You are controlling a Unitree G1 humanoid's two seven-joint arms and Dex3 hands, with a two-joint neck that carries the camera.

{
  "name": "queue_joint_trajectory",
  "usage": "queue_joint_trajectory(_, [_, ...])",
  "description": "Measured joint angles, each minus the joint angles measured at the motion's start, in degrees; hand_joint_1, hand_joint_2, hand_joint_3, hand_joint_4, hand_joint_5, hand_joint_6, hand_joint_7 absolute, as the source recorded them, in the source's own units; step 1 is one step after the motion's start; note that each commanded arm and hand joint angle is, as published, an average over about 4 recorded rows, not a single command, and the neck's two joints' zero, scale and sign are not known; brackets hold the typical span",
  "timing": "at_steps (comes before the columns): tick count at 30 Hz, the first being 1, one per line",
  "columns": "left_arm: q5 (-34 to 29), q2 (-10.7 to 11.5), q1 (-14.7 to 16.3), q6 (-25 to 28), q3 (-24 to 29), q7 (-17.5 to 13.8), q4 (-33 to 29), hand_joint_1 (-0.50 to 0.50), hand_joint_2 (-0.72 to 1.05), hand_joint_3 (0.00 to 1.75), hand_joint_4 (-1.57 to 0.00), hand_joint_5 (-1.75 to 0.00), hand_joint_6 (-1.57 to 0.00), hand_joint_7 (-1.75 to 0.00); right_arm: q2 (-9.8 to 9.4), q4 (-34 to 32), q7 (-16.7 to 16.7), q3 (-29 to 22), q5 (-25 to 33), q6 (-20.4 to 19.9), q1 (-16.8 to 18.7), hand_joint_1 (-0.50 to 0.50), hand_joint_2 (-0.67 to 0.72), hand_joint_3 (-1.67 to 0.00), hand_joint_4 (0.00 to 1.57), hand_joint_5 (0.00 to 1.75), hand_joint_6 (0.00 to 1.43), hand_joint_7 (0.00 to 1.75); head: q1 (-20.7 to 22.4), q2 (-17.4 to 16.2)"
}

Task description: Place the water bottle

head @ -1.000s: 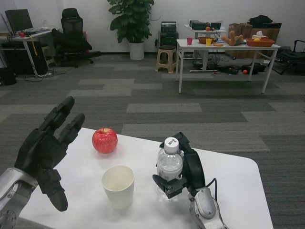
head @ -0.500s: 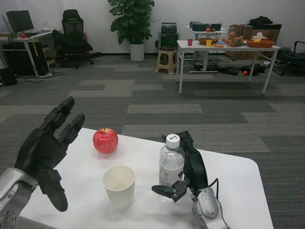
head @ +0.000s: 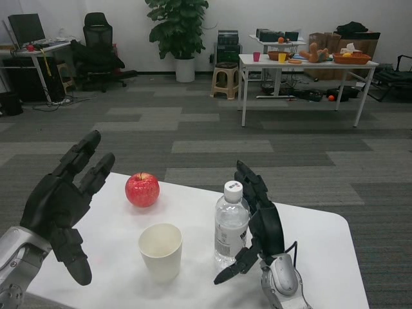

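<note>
A clear water bottle point(head: 231, 224) with a white cap stands upright on the white table point(head: 315, 251), right of centre. My right hand point(head: 257, 222) is just to its right with fingers spread apart, holding nothing; the thumb points down-left in front of the bottle's base. My left hand point(head: 61, 206) is raised over the table's left side, open, fingers pointing up and away.
A white paper cup point(head: 159, 250) stands left of the bottle, near the front edge. A red apple point(head: 142, 189) lies at the table's far left. Beyond the table are carpeted floor, another white table point(head: 302, 64) with items, a potted plant and an office chair.
My right hand has let go of the bottle and spread its fingers. The bottle stands upright on the table. The left hand has not moved.
</note>
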Motion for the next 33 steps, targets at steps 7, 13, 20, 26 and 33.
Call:
queue_joint_trajectory(7, [-0.01, 0.01, 0.0, 0.0, -0.02, 0.0, -0.01, -0.5, -0.59, 0.09, 0.0, 0.0, 0.0, 0.0, -0.6, -4.4, 0.01, 0.91, 2.95, -0.57, 2.27, -0.41, 0.53, -0.16, 0.0, 0.0, 0.0, 0.0, -0.04, 0.05])
queue_joint_trajectory(13, [-0.02, 0.03, 0.0, -0.01, -0.04, 0.0, -0.03, -0.5, -0.57, 0.09, 0.0, 0.0, 0.0, 0.0, -1.24, -10.9, 0.0, 0.93, 4.72, 1.14, 6.39, -0.43, 0.52, -0.16, 0.0, 0.0, 0.0, 0.0, 0.06, 0.1])
queue_joint_trajectory(20, [-0.02, 0.01, 0.0, -0.01, -0.08, -0.01, -0.05, -0.5, -0.57, 0.09, 0.0, 0.0, 0.0, 0.0, -4.01, -33.28, 3.52, -4.75, 4.02, 22.85, 16.58, -0.46, 0.53, -0.08, 0.0, 0.0, 0.0, 0.0, 0.05, -0.01])
queue_joint_trajectory(26, [-0.04, 0.07, 0.06, -0.01, -0.09, 0.0, -0.11, -0.5, -0.57, 0.09, 0.0, 0.0, 0.0, 0.0, -6.75, -45.5, 5.86, -11.12, 3.95, 31.28, 22.98, -0.46, 0.53, -0.08, 0.0, 0.0, 0.0, 0.0, -0.03, 0.06])
queue_joint_trajectory(33, [-0.04, 0.09, 0.08, -0.02, -0.09, -0.01, -0.14, -0.5, -0.57, 0.09, 0.0, 0.0, 0.0, 0.0, -0.29, -53.33, 12.79, -19.6, 5.61, 34.69, 24.65, -0.46, 0.39, -0.08, 0.0, 0.0, 0.0, 0.0, -0.51, 0.53])
